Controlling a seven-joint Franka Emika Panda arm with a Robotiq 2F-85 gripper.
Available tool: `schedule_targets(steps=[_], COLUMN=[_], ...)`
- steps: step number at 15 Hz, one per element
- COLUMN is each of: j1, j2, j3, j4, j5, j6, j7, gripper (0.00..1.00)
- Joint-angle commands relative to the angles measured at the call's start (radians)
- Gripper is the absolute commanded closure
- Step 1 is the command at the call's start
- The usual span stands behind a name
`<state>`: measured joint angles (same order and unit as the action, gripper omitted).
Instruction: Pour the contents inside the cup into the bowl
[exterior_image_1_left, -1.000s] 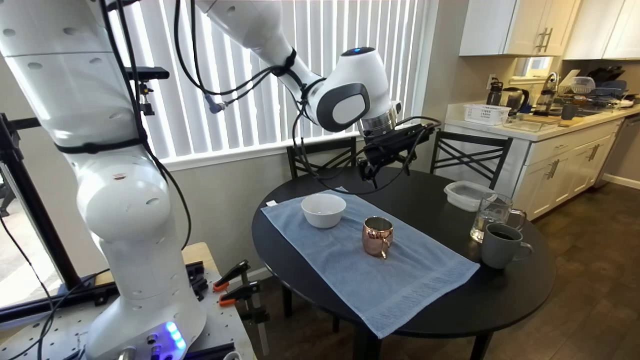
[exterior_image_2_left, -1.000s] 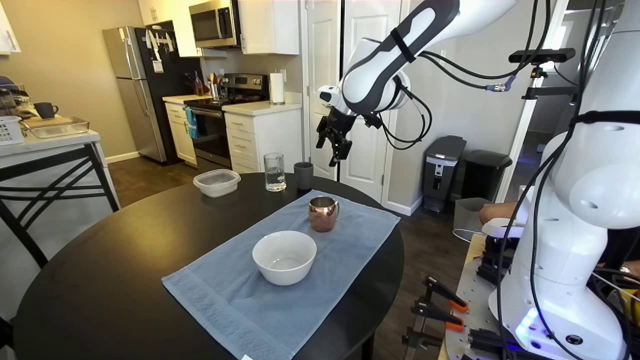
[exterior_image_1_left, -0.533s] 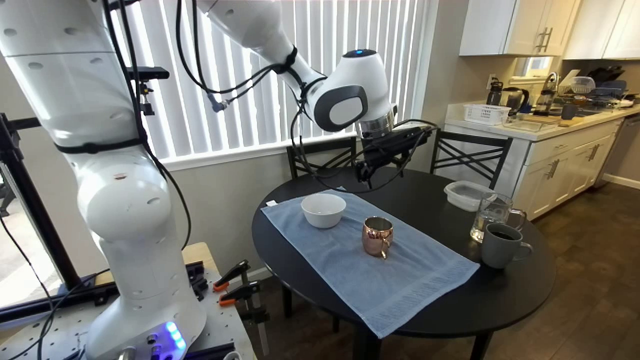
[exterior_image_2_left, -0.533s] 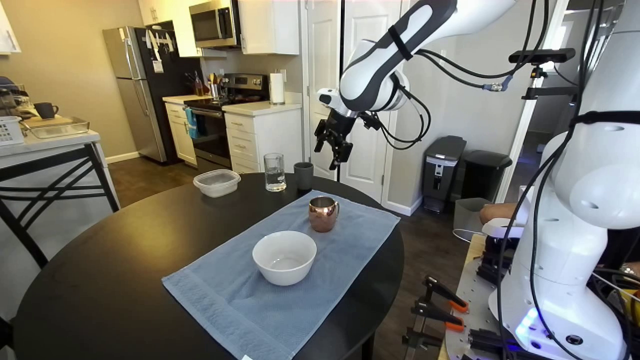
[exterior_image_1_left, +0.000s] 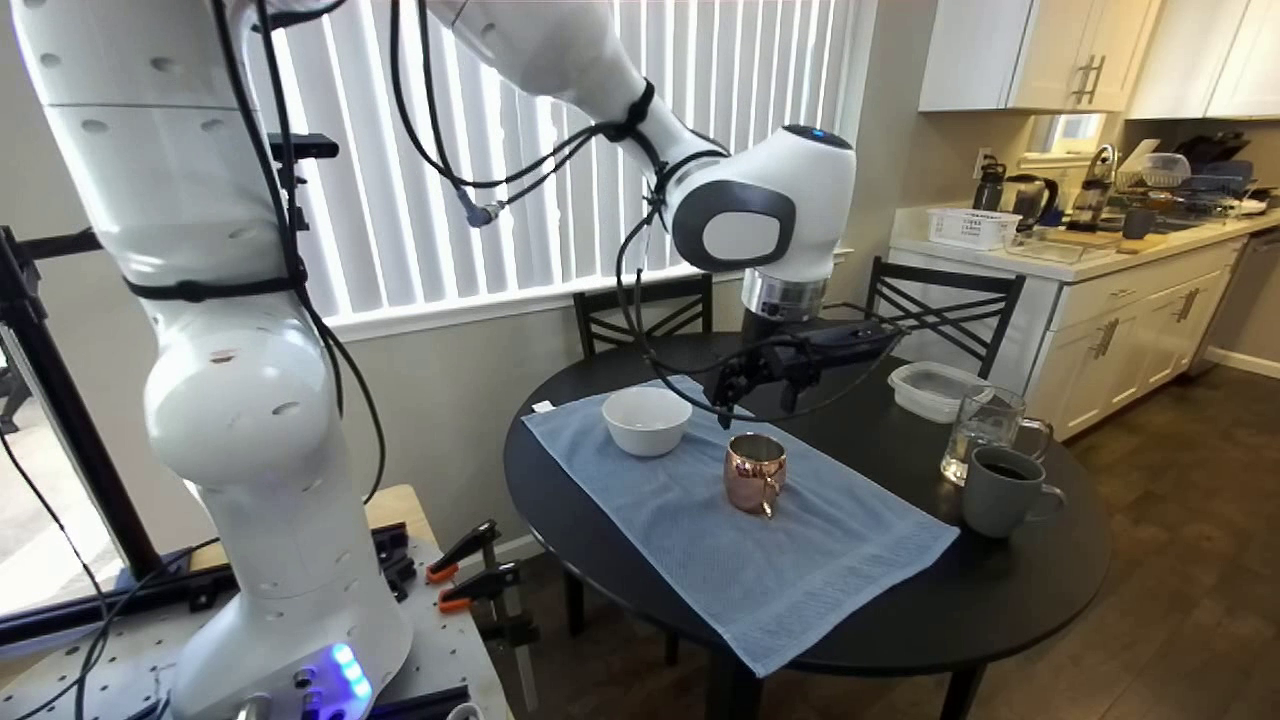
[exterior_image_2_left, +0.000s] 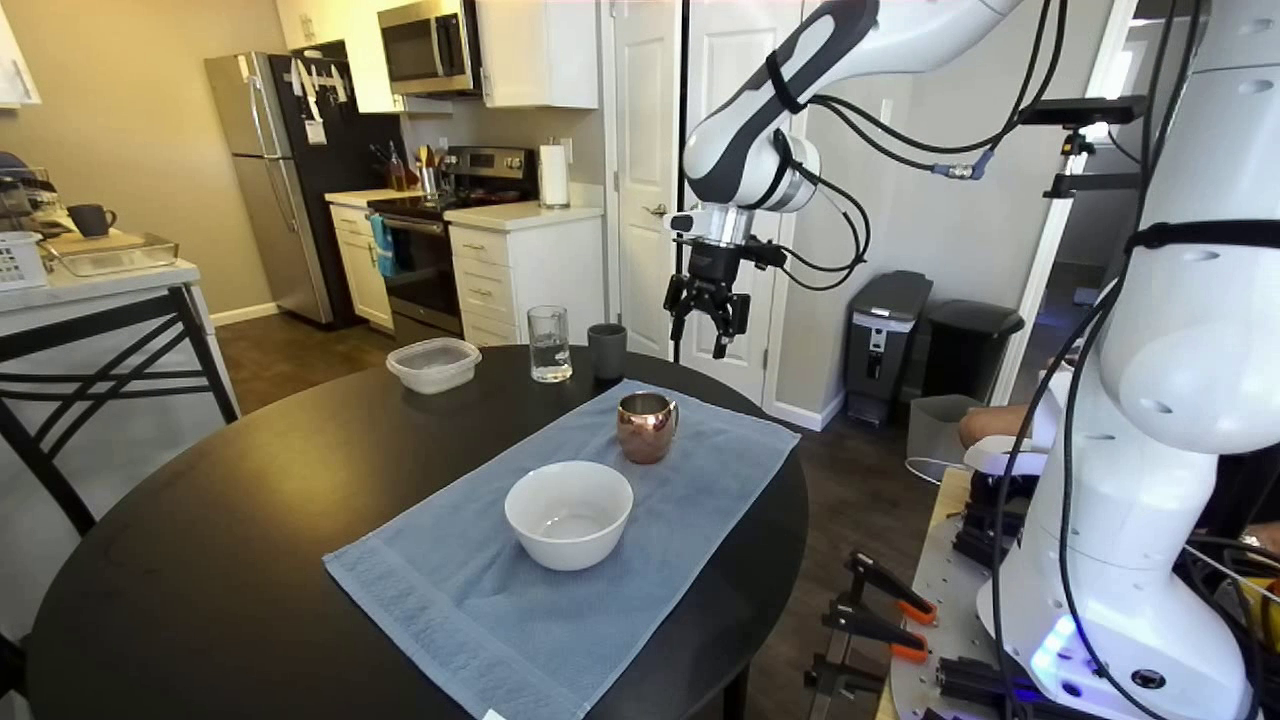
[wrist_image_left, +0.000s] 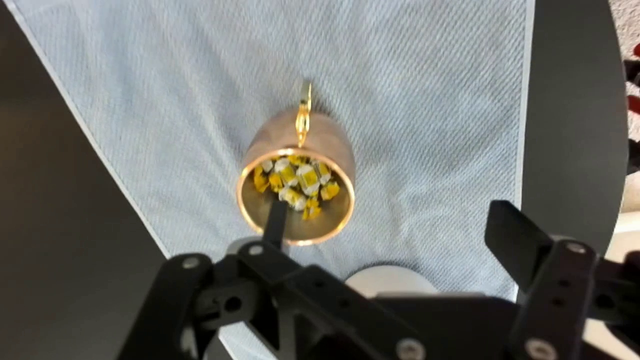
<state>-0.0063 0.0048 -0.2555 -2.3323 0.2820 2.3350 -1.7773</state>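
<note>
Gripper (exterior_image_2_left: 700, 342), black, two-fingered: released, fingers (wrist_image_left: 515, 240) spread well apart, pointing downward above the level of the round black table (exterior_image_2_left: 250, 520); carried by a white arm (exterior_image_1_left: 740, 225). In the wrist view one fingertip overlaps the mouth of the copper cup (exterior_image_2_left: 647, 430); in both exterior views gripper and cup are apart. Copper cup: one, short, shiny, upright on the blue towel (exterior_image_1_left: 830, 570), with a single handle (wrist_image_left: 303, 117); inside, small yellow-and-white pieces (wrist_image_left: 308, 179). White bowl (exterior_image_1_left: 647, 425): one, round, plain, upright on the same towel, near the cup without touching it; mostly hidden behind the gripper in the wrist view. Blue towel: spread flat, lightly creased. On the tabletop past the towel: glass mug (exterior_image_2_left: 550, 350), handled, part-filled with something clear; grey mug (exterior_image_1_left: 1000, 500), handled, near the glass mug, just beside the towel; plastic tub (exterior_image_2_left: 434, 370), shallow, translucent, corners rounded. Chairs (exterior_image_1_left: 945, 279): dark, cross-braced backs, at the table. Clamps (exterior_image_1_left: 468, 549): two, black with orange tips, at the edge of the arm's mounting plate (exterior_image_1_left: 445, 625).
</note>
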Motion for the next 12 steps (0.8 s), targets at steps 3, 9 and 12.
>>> schedule_targets(steps=[3,9,12], j1=[-0.11,-0.148,-0.173], j2=[0.127,0.277,0.324], j3=[0.047,0.147,0.183], j4=[0.099,0.162,0.187], j5=[-0.028,0.002,-0.013], j6=[-0.014,0.054,0.083], j7=[-0.063,-0.084,-0.067], gripper=[0.0,0.0,0.0])
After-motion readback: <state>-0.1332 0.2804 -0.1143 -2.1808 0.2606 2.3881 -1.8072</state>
